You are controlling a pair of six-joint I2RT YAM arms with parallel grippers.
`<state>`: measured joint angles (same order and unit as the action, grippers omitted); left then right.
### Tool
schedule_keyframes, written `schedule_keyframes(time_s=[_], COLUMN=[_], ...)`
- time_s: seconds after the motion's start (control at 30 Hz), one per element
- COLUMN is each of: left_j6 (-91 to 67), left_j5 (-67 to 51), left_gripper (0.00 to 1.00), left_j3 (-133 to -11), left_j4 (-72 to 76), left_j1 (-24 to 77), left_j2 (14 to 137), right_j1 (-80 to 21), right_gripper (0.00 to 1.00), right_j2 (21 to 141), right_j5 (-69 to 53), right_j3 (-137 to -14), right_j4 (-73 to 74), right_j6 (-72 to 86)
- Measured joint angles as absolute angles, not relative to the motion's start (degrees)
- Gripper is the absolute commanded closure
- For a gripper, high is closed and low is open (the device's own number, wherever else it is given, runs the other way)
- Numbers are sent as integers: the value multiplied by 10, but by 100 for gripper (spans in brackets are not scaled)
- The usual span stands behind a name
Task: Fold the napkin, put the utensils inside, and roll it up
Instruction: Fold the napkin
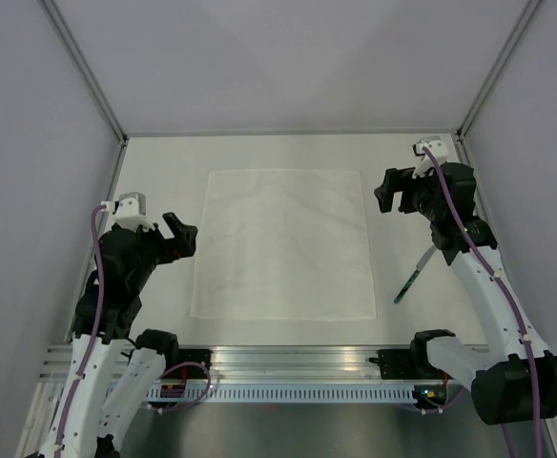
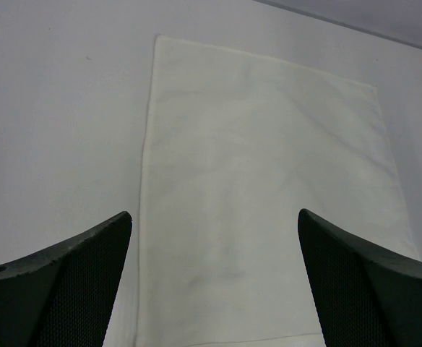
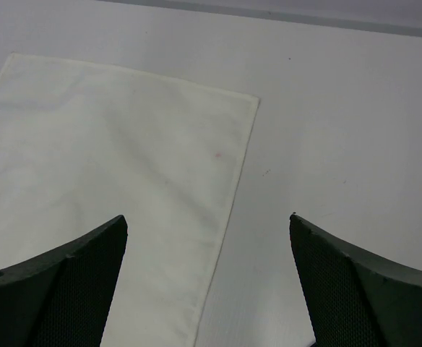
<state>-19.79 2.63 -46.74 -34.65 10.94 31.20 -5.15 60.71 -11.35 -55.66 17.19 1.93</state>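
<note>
napkin: lay flat and unfolded on the table
left hand: fingers spread, empty; napkin's left edge just to its right
right hand: fingers spread, empty; napkin's far right corner just to its left
utensil: closer to the robot than the right hand, partly under that arm, long axis diagonal; right hand nearer

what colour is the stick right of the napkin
The stick is dark teal green; the top view shows it best.
</note>
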Motion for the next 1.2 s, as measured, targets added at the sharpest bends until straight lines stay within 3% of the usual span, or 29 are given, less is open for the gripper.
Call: schedule_keyframes(time_s=[0.3,0.4,0.53,0.67,0.83,0.9,1.07,1.2], left_j6=[-198,-198,-198,-196,-194,-194,-187,-187], left_j5=[26,27,29,40,45,47,82,115], left_gripper=[0,0,0,0,0,0,0,0], left_j3=[-467,-467,-467,-473,-538,-584,-687,-704], left_j4=[-347,-347,-347,-351,-370,-368,-352,-346], left_j1=[109,109,109,109,109,109,109,109], left_j2=[312,312,309,320,372,395,456,485], right_j1=[-53,-58,-104,-203,-423,-495,-585,-652], right_gripper=[2,7,7,18,19,25,36,40], right_j2=[608,615,640,675,785,825,934,1002], right_j5=[-126,-148,-150,-133,-65,-56,-27,-1], right_j3=[-557,-557,-561,-584,-674,-690,-745,-769], right_j4=[175,178,184,189,181,176,167,143], right_j6=[28,21,12,5,-25,-34,-43,-45])
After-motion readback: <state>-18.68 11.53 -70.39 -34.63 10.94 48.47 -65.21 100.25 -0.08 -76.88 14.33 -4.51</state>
